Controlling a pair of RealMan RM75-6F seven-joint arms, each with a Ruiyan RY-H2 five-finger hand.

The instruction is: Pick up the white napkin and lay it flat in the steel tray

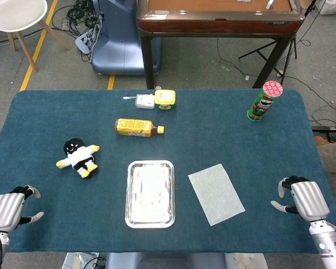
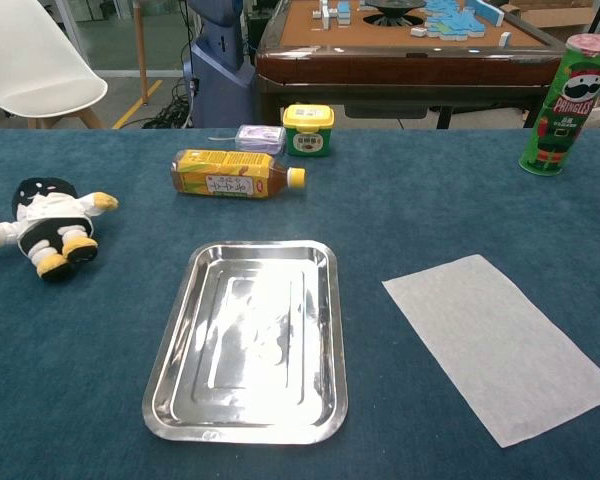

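The white napkin (image 1: 216,193) (image 2: 500,341) lies flat on the blue tablecloth, just right of the steel tray (image 1: 150,194) (image 2: 250,342), which holds nothing. My right hand (image 1: 303,199) hovers at the table's right front edge, well right of the napkin, holding nothing, fingers slightly apart. At the left front corner hovers my left hand (image 1: 11,208), far from the tray, also holding nothing. Neither hand shows in the chest view.
A lying tea bottle (image 1: 137,127) (image 2: 235,173), a yellow tub (image 1: 164,100) (image 2: 308,129) and a small clear box (image 1: 144,101) (image 2: 260,137) sit behind the tray. A plush doll (image 1: 79,156) (image 2: 48,223) lies left. A Pringles can (image 1: 264,101) (image 2: 565,103) stands far right.
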